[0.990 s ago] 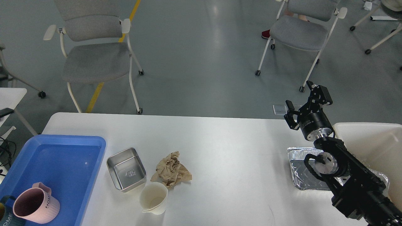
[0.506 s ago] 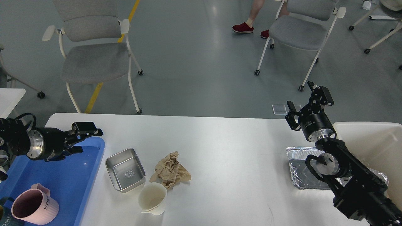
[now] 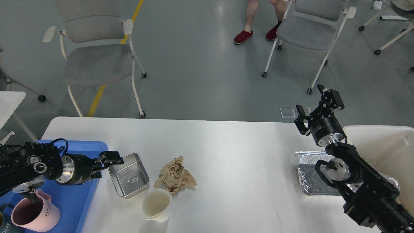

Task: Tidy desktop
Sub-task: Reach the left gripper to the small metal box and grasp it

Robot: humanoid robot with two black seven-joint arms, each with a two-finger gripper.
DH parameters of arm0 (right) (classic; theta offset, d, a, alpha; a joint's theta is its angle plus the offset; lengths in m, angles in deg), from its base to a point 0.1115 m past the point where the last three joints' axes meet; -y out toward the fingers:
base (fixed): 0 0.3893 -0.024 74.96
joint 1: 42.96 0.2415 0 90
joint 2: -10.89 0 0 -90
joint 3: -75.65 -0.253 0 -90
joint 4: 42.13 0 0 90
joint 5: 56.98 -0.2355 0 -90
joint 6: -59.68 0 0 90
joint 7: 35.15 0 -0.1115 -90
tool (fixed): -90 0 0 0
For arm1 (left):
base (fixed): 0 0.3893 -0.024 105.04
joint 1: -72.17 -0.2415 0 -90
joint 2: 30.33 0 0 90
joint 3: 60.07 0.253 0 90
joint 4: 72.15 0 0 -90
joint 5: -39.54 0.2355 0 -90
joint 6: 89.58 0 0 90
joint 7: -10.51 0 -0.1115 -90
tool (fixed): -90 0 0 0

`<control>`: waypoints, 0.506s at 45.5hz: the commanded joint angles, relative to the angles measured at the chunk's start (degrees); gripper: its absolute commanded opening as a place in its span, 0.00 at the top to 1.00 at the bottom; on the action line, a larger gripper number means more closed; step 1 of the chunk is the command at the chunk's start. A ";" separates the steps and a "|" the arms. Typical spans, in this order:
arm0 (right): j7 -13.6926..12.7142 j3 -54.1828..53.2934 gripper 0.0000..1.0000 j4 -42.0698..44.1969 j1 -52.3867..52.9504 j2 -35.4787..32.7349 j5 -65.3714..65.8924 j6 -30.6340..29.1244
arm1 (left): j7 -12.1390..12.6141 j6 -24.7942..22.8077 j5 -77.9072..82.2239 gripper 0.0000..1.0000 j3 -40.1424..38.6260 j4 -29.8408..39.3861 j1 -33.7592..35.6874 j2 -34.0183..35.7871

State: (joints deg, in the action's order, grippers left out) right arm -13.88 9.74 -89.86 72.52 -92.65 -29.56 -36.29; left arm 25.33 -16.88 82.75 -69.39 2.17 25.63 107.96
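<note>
The white desktop (image 3: 233, 155) fills the lower view. On it lie a steel rectangular tin (image 3: 129, 175), a crumpled brown paper (image 3: 175, 175), a white paper cup (image 3: 157, 204) and a foil tray (image 3: 309, 176). My left gripper (image 3: 111, 162) comes in low from the left, its fingertips at the tin's left rim; I cannot tell whether it is open or touching the tin. My right gripper (image 3: 318, 105) is open and empty, raised above the desktop's far right edge.
A blue plastic tray (image 3: 77, 194) at the left holds a pink mug (image 3: 34, 215). A cream bin (image 3: 385, 145) stands at the right. Two grey chairs (image 3: 97, 55) and a person's feet (image 3: 255, 34) are beyond the table. A smaller white table (image 3: 9, 100) is at far left.
My left arm came into view from the left, then moved down and right over the blue tray to the steel tin's rim. The right arm stayed still. A person walked in at the back.
</note>
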 commanded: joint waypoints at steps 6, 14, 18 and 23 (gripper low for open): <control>0.00 0.00 0.00 0.00 -0.17 -0.09 0.00 -0.09 | -0.05 2.80 0.03 0.09 3.25 -2.60 -0.30 -3.63; 0.00 0.00 0.00 0.00 -0.26 -0.09 0.00 -0.18 | -0.14 3.77 0.03 0.11 4.31 -2.87 -0.66 -3.81; 0.00 0.00 0.00 0.00 -0.26 -0.09 0.00 -0.18 | -0.14 4.47 0.03 0.19 4.40 -3.04 -1.01 -3.90; 0.00 0.00 0.00 0.00 -0.17 -0.09 0.00 -0.18 | -0.32 6.05 0.03 0.37 6.06 -3.31 -0.92 -4.86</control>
State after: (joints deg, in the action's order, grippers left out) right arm -13.88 9.79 -89.85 72.27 -92.73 -29.56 -36.47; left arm 25.15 -12.32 82.77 -64.76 -0.86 24.67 103.98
